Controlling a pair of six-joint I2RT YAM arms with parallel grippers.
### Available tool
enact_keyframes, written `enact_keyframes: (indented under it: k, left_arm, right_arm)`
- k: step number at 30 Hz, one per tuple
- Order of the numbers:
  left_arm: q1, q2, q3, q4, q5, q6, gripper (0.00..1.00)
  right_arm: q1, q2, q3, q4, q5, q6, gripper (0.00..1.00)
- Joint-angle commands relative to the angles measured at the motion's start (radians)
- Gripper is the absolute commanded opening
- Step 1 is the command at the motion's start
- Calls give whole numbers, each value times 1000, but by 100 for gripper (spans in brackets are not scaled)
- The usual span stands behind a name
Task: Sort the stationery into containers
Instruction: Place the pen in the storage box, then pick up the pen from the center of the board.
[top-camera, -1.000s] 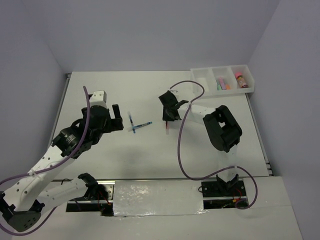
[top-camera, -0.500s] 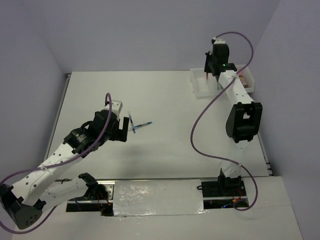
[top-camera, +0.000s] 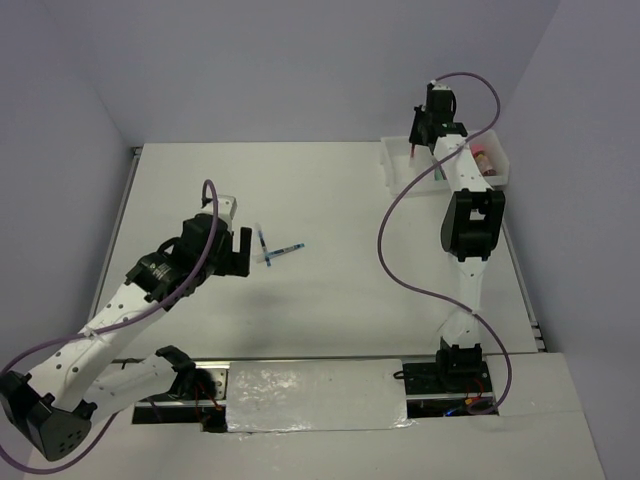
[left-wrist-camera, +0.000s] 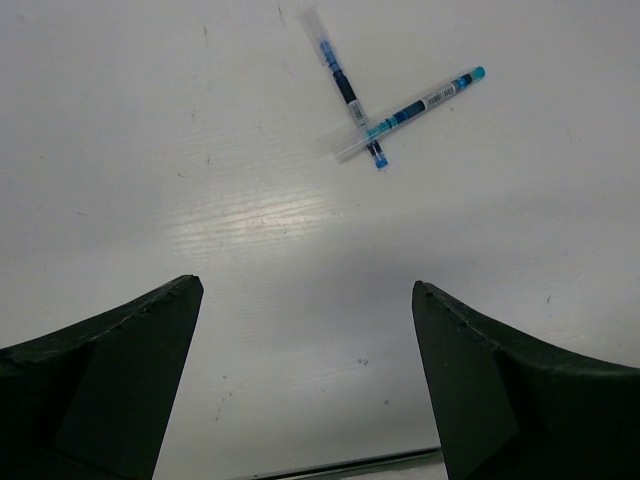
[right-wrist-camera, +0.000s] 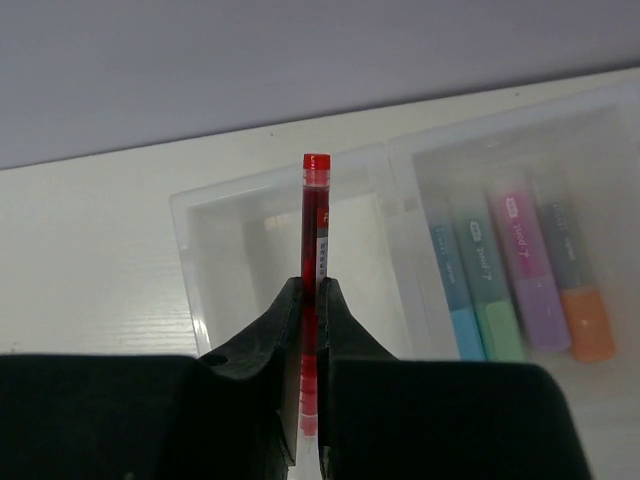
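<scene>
My right gripper (right-wrist-camera: 310, 285) is shut on a thin red pen (right-wrist-camera: 315, 220) and holds it above the empty left compartment of the white tray (right-wrist-camera: 190, 260); the top view shows this gripper (top-camera: 416, 138) at the tray's (top-camera: 392, 170) left end. The middle compartment holds light-blue (right-wrist-camera: 455, 295), green (right-wrist-camera: 490, 290), purple (right-wrist-camera: 525, 265) and orange (right-wrist-camera: 580, 305) highlighters. A pink-capped tube (top-camera: 483, 158) lies in the right compartment. Two blue pens (left-wrist-camera: 345, 85) (left-wrist-camera: 410, 112) lie crossed on the table (top-camera: 270, 248). My left gripper (left-wrist-camera: 305, 290) is open and empty, just short of them (top-camera: 243, 250).
The tray stands in the far right corner against the back wall. A purple cable (top-camera: 400, 240) loops from the right arm over the table's right half. The table's left edge has a metal rail (top-camera: 122, 210).
My right arm has swung from mid-table up to the tray, carrying the red pen. My left gripper has moved toward the crossed blue pens and stays open.
</scene>
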Motion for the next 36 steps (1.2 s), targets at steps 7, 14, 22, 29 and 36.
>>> enact_keyframes:
  k: [7, 14, 22, 29, 36]
  left_arm:
    - [19, -9, 7, 44, 44, 33, 99]
    - [19, -26, 4, 47, 49, 35, 99]
    - [124, -12, 36, -16, -128, -37, 99]
    - [399, -87, 19, 36, -14, -39, 99]
    - [430, -114, 15, 35, -22, -41, 99]
  right_arm:
    - [9, 1, -90, 98, 9, 122, 20]
    - [21, -18, -17, 48, -5, 135, 65]
    - [289, -304, -282, 23, 199, 96, 99]
    - [665, -507, -705, 164, 350, 458, 100]
    - [943, -275, -453, -141, 717, 827, 100]
